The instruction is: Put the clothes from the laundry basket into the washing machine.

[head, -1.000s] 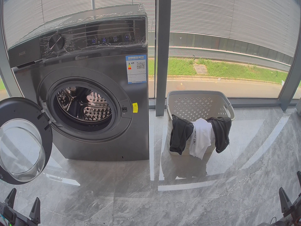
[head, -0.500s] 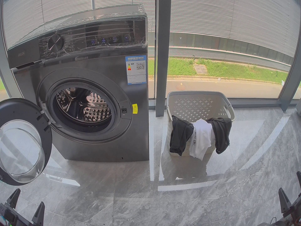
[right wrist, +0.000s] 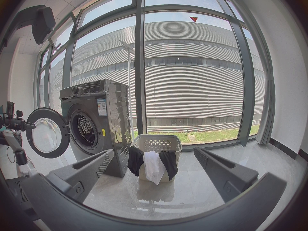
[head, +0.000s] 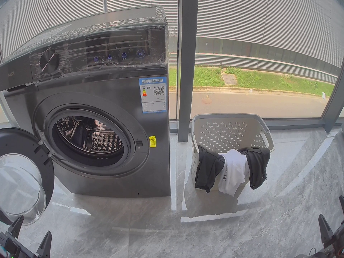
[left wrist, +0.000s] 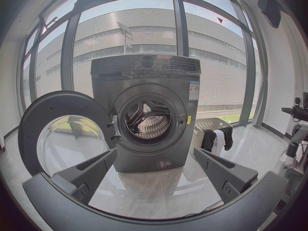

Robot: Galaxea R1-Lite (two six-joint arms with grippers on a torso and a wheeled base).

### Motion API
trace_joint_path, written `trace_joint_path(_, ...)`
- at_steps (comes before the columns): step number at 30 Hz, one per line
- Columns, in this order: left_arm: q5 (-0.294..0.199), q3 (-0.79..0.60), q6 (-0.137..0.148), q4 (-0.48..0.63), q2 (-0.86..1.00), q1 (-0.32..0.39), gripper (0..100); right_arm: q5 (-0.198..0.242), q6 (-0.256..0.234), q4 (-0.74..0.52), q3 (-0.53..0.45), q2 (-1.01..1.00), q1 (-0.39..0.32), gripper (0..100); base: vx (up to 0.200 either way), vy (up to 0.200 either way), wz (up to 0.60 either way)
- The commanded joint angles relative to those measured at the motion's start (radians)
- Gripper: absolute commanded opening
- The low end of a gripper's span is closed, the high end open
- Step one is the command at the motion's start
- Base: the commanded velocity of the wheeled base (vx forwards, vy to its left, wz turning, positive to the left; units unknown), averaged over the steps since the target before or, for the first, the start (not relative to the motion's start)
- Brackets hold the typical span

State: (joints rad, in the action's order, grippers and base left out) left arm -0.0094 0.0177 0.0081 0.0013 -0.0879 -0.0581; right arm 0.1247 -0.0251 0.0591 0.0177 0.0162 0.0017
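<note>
A dark grey washing machine (head: 107,90) stands on the left, its round door (head: 23,178) swung open and its drum (head: 87,137) empty. To its right is a white laundry basket (head: 229,126). Over the basket's near rim hang a black garment (head: 208,167), a white garment (head: 233,171) and another black garment (head: 258,163). My left gripper (head: 30,235) is open, low at the near left, well short of the machine. At the near right edge my right gripper (head: 331,224) is open too, far from the basket. Both hold nothing. The machine (left wrist: 147,113) and basket (right wrist: 157,145) show in the wrist views.
Grey marble floor (head: 150,230) lies open between me and the machine and basket. A tall window with a dark vertical frame post (head: 186,54) stands right behind them. The open door juts out toward my left gripper.
The whole picture has shifted: machine and basket look larger and lower, so the camera has come closer. My left gripper sits slightly further right in the picture. Nothing was grasped.
</note>
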Motion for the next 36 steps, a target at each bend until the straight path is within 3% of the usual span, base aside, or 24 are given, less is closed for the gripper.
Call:
trace_joint_path(1,0.0,-0.015,0.0,0.0,0.0,0.0,100,0.003,0.005,0.001,-0.018,-0.016,0.0,100,0.2,0.0,0.0)
trace_joint_path(11,0.002,-0.015,0.0,0.0,0.0,0.0,100,0.003,0.004,0.001,-0.018,-0.016,0.0,100,0.2,0.0,0.0)
trace_joint_path(36,0.0,-0.016,0.0,0.0,0.0,0.0,100,-0.002,-0.001,0.001,-0.018,-0.016,0.0,100,0.0,0.0,0.0)
